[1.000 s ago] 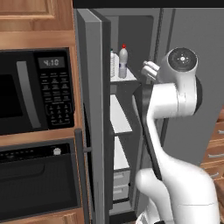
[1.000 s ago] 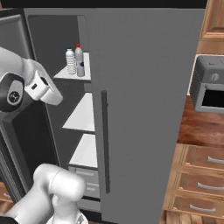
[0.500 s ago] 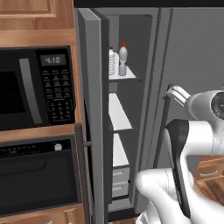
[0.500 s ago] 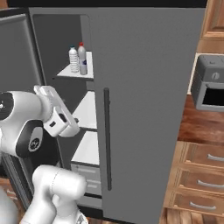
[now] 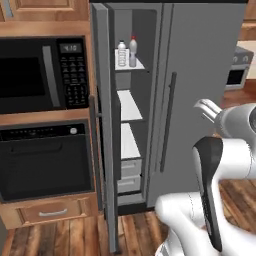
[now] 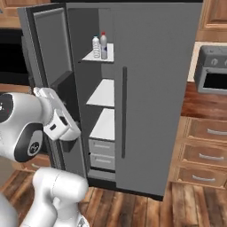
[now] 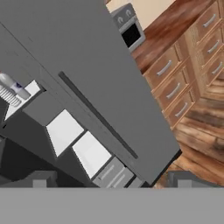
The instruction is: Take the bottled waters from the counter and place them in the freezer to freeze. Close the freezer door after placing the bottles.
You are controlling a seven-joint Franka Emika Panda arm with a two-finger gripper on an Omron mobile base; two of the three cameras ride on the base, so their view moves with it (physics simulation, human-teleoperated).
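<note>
1. Jaws (image 7: 109, 181) spread wide, nothing between them; they sit low in front of the fridge, looking at the closed right door (image 7: 100, 83) and the open freezer (image 7: 65, 127).
2. Hand (image 6: 60, 124) hangs out in front of the fridge, well clear of the freezer door, at about middle-shelf height.
3. Freezer door (image 5: 102, 125) stands swung wide open.
4. Both water bottles (image 6: 100, 45) stand upright side by side on the top freezer shelf (image 6: 98, 56), well above and beyond the jaws, apart from them. Red-capped one (image 5: 132, 51) right, the other (image 5: 121, 53) left.
5. Microwave (image 5: 42, 75) and oven (image 5: 47, 160) sit left of the freezer.
</note>
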